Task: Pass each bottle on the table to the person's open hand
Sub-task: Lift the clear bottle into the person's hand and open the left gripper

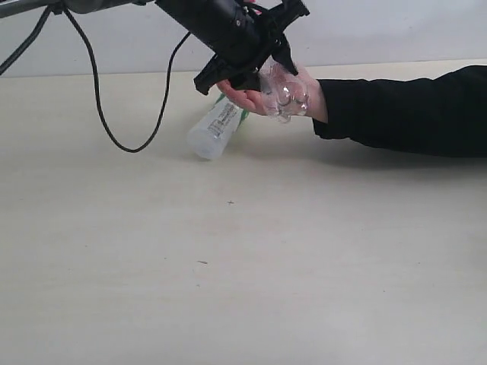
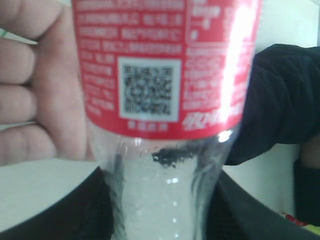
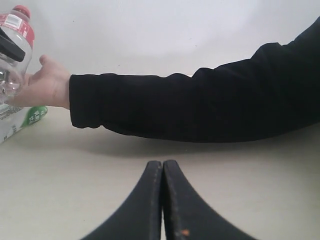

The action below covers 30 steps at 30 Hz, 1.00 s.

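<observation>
Red-label bottle (image 2: 165, 60) clamped in L gripper (image 1: 248, 76), against open hand (image 1: 242, 99), R gripper (image 3: 162, 200) fingers together, empty

A red-label bottle (image 2: 165, 65) bearing a black-and-white QR code (image 2: 149, 90) on a white square, blocks of fine white print around it too blurred to read, larger slanted white characters at the label's edge, illegible, green-and-white-label bottle (image 1: 217, 129) lying on the bench, its small dark print unreadable

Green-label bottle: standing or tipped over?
Tipped. The green-label bottle lies on its side on the table, beside the person's hand.
</observation>
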Tool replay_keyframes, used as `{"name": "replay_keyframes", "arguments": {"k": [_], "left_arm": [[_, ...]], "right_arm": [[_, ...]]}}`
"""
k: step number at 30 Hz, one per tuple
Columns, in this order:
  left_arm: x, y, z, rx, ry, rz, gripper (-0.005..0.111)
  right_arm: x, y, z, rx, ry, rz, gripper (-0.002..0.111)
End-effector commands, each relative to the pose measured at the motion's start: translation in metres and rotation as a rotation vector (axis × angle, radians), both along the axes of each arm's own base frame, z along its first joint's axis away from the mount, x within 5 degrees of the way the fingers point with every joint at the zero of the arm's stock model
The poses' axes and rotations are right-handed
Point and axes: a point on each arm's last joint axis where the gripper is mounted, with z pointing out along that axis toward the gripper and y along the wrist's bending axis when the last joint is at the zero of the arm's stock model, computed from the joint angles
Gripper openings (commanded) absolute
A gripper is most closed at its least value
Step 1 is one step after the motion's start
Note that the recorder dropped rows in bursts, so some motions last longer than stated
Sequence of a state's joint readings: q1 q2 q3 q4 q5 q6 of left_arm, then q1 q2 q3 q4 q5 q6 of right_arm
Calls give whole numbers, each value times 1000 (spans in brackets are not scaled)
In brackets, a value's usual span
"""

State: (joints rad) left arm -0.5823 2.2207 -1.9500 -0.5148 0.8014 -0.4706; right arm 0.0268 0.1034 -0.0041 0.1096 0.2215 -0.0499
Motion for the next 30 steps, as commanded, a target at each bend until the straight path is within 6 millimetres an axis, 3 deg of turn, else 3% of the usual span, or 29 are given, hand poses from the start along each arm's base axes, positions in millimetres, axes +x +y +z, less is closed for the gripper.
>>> {"name": "replay_keyframes", "arguments": {"k": [1,12,15,22,26,30], "left_arm": [[8,0,-10,1,-19,26,0],[17,9,-8,-36,-8,105,3],[17,9,-8,-36,-8,105,18],[17,9,-8,-37,-10,106,70],[17,8,-8,-39,-9,107,85],[16,8,-8,-41,-1,102,85]], "right_arm": [[0,0,-1,-7,-1,-5,0],[0,0,-1,-7,-1,-5,0],[0,0,-1,-7,-1,-5,0],[0,0,-1,-7,-1,-5,0],[0,0,-1,-7,-3,-5,0],[0,0,-1,-7,-3,-5,0]]}}
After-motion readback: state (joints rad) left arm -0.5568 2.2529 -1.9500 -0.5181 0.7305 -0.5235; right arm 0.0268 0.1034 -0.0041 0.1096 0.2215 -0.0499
